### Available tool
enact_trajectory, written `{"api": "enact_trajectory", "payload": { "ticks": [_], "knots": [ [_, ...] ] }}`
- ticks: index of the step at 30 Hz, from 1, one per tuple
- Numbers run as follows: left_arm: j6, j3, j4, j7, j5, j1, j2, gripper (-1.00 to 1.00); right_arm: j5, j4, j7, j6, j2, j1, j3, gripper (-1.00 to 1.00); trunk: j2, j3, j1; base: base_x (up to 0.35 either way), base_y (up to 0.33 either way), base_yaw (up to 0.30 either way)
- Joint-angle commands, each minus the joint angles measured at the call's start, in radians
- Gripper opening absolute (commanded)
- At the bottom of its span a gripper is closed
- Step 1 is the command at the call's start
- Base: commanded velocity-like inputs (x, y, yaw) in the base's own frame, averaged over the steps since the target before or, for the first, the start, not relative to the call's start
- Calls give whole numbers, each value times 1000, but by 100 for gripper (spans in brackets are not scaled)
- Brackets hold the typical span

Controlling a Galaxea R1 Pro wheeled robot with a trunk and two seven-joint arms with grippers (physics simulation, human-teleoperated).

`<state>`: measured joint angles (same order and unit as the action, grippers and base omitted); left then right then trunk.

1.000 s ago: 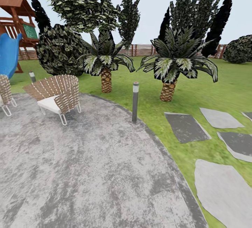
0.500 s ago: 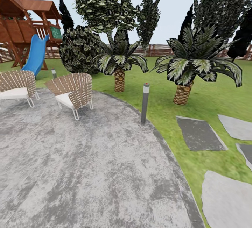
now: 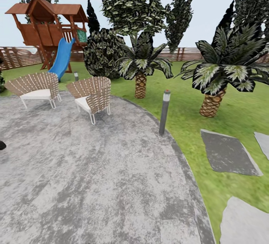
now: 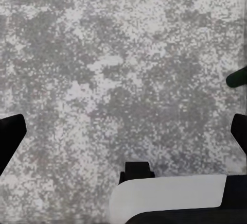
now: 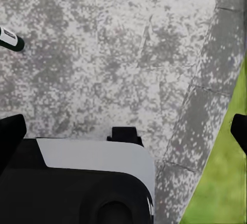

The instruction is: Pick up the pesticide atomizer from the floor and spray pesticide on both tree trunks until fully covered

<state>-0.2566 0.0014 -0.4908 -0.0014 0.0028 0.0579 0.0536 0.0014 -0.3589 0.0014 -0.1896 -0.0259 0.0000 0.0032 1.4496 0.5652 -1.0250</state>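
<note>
- The small black spray bottle with a white label band, the pesticide atomizer (image 5: 10,39), lies on its side on the mottled grey paved patio (image 3: 112,184), well apart from the right gripper (image 5: 123,131) and not between its fingers.
- In the head view a dark blob (image 3: 2,145) is cut off at the 9 o'clock edge. It may be that same bottle, but too little shows to tell.
- The right gripper's black fingers are spread wide over the paving, grasping nothing.
- The left gripper (image 4: 123,131) is likewise released, fingers far apart above bare paving.
- Head view: a grey bollard lamp (image 3: 164,112) stands on the patio rim near centre; two woven wicker chairs (image 3: 93,94) are at 10 o'clock, with the wooden playhouse (image 3: 46,27) and blue slide (image 3: 62,58) beyond.
- Short scaly palms (image 3: 141,68) stand on the green lawn (image 3: 186,124) at 12 and 2 o'clock; dark stone slabs (image 3: 228,152) lie at 4 o'clock.
- Judged from this, the task is barely begun: the bottle is not yet picked up, and spraying both trunks is all left to do.
</note>
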Motion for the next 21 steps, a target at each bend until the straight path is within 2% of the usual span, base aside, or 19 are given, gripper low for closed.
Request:
{"api": "enact_trajectory", "payload": {
  "ticks": [1, 21],
  "knots": [
    [-1, 0, -2, 0, 0, 0, 0, 100, 0, 0, 0, -2, 0, 0, 0, 100, 0, 1, 0, 0, -343, 283],
    [-1, 0, -2, 0, 0, 0, 0, 100, 0, 0, 0, -2, 0, 0, 0, 100, 0, 1, 0, 0, -336, 273]
  ]
}}
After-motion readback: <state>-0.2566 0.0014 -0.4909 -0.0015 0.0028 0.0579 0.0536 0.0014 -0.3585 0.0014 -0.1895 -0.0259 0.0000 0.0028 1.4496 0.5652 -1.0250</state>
